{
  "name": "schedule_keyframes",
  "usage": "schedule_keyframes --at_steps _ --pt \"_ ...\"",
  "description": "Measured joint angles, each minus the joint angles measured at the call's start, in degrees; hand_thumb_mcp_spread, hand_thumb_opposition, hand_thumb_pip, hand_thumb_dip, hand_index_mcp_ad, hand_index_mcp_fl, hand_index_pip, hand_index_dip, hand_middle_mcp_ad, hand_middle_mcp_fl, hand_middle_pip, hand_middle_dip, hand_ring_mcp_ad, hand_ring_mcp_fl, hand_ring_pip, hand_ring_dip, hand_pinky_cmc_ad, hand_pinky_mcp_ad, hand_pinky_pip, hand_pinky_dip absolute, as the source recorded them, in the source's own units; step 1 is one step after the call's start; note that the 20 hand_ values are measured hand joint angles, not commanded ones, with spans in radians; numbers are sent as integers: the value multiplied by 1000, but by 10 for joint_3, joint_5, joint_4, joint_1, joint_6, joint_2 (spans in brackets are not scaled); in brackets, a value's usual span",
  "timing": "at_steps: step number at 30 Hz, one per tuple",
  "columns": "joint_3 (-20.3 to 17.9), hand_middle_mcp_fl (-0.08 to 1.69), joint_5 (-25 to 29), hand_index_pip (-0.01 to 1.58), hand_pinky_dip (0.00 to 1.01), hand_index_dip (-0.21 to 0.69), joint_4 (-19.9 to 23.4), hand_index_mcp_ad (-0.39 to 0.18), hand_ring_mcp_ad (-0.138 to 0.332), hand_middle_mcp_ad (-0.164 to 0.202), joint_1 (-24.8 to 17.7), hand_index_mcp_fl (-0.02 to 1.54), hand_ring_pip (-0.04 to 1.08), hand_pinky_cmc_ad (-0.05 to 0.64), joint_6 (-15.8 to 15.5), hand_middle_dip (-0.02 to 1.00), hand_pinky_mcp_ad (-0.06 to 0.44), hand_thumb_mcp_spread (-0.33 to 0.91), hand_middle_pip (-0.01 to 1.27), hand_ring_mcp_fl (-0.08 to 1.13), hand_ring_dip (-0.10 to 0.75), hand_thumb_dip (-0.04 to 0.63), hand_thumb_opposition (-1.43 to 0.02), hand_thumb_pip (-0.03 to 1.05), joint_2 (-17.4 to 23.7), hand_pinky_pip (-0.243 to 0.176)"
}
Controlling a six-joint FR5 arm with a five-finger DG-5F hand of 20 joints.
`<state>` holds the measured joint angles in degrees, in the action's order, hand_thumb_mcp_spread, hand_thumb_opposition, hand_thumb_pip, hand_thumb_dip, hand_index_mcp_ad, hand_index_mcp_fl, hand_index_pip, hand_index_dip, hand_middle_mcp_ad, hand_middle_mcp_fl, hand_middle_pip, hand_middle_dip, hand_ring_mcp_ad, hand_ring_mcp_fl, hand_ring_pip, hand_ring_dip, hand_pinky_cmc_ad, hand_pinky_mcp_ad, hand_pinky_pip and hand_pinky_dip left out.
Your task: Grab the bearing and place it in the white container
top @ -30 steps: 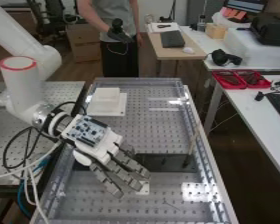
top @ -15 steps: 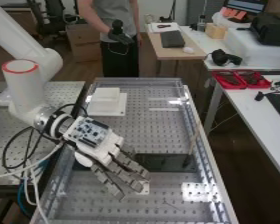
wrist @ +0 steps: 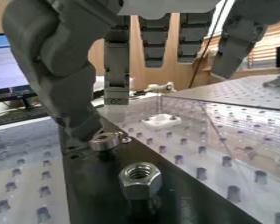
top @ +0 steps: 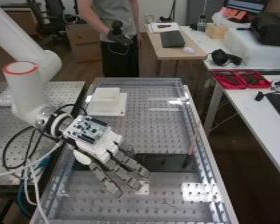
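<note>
In the high view the hand point(top: 115, 165) reaches over the black bar point(top: 167, 162) on the bench, its fingers long and nearly straight. The wrist view has the hand point(wrist: 116, 65) with its fingers hanging apart and the thumb point(wrist: 77, 107) lower than them. The thumb's tip is right by the bearing point(wrist: 105, 141), a small metal ring on the black bar; whether they touch I cannot tell. Nothing is gripped. The white container point(top: 107, 106), a pale square thing, stands near the bench's far left part in the high view.
A hex nut point(wrist: 140, 181) stands on the black bar close to the bearing. A small white stand point(wrist: 162, 120) is on the perforated plate. A thin stick point(top: 190, 147) leans near the bench's right rail point(top: 205, 162). Cables hang beside the arm.
The arm's upper part has shifted slightly right and down in the high view, and the palm has moved a little. The fingers remain in nearly the same place, still straight.
</note>
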<state>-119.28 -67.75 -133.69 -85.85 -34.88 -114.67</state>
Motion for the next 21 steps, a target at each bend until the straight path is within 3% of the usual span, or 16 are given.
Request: schedule_keyframes --at_steps 21 --pt "2 0 -4 1466 414 122 -2 -75 164 84 2 84 124 417 -3 222 312 335 126 2 87 253 -820 731 -6 -120"
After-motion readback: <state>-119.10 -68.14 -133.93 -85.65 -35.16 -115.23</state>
